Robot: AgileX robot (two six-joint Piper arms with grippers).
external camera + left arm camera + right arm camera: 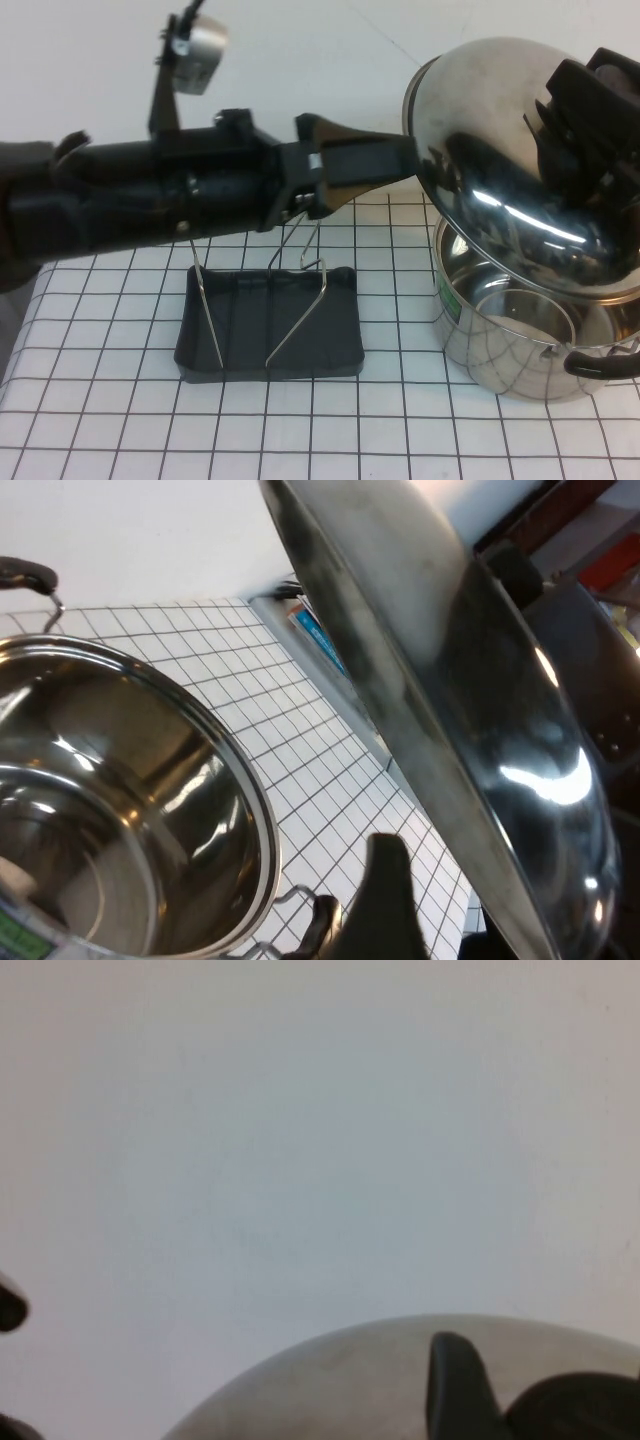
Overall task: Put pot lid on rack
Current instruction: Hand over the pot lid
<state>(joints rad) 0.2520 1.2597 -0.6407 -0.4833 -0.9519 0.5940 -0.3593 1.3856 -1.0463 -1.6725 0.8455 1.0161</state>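
The right gripper holds the pot lid up, tilted, over the pot. The left gripper is wide open at its rim (holding nothing). The rack waits.

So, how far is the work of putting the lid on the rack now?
Done: the pot lid is off the pot, held tilted in the air by the right hand at its knob. In hand: the open left hand reaches its rim. Left: standing it in the empty rack.
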